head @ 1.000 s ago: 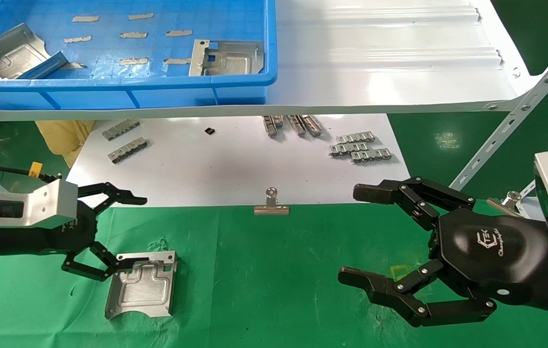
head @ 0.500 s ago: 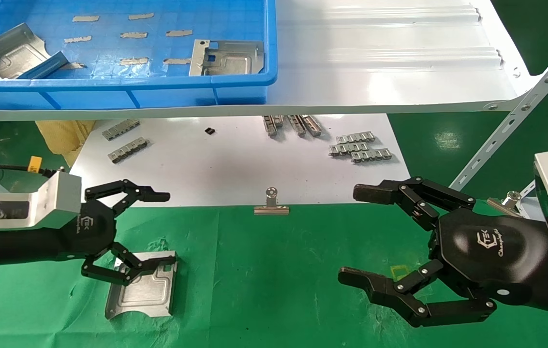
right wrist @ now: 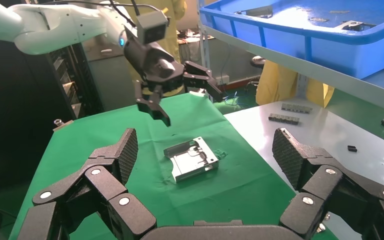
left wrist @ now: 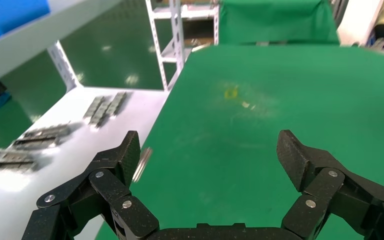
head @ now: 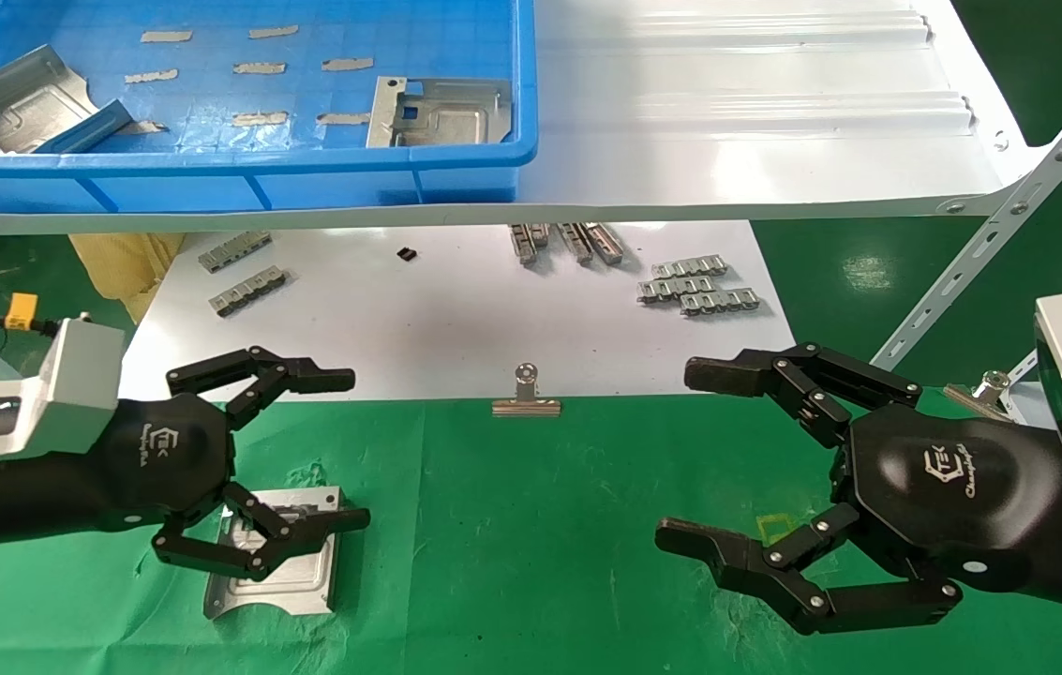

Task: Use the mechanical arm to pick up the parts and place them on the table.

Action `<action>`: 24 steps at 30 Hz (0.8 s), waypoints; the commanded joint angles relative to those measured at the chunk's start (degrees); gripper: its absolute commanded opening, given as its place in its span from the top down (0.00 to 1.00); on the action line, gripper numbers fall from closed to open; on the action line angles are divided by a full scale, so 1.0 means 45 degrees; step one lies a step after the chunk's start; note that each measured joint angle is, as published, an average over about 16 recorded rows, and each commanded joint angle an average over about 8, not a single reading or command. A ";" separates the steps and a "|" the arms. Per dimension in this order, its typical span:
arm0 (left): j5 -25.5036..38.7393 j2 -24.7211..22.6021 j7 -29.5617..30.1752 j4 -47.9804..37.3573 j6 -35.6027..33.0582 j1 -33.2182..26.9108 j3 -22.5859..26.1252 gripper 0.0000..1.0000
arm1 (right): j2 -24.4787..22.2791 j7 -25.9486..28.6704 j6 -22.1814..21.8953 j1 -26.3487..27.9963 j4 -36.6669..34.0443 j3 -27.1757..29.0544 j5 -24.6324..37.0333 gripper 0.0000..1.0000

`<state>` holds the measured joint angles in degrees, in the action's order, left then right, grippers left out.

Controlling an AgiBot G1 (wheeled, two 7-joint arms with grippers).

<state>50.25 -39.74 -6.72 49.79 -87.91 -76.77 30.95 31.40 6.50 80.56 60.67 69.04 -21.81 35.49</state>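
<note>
Hovering left gripper (head: 343, 450) wide open, part (head: 291, 562) beneath

Both arms are white, each ending in a rounded glossy black palm housing with a white logo. The left end effector (head: 291, 450) and right end effector (head: 709, 459) have black jointed finger links with silver rivets, ridged fingertip pads (right wrist: 286, 156) and silver-grey boxy wrist blocks.

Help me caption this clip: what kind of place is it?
Probably a factory or lab workstation for sorting metal parts: stamped plates in a blue bin on a white shelf, ridged metal strips on a white board, green-floored racking behind.
</note>
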 commanded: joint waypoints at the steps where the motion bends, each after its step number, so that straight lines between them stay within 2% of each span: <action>1: -0.0169 0.0095 0.0351 0.0478 0.0045 0.0306 -0.0300 0.00 | 0.0000 0.0000 0.0000 0.0000 0.0000 0.0000 0.0000 0.00; 24: -0.1965 0.1099 0.4017 0.5561 0.0509 0.3555 -0.3488 0.00 | -0.0001 -0.0001 -0.0002 -0.0002 -0.0002 0.0000 -0.0001 0.00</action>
<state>41.71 -34.97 10.65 73.85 -85.69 -61.38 15.85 31.40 6.49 80.55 60.66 69.03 -21.80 35.49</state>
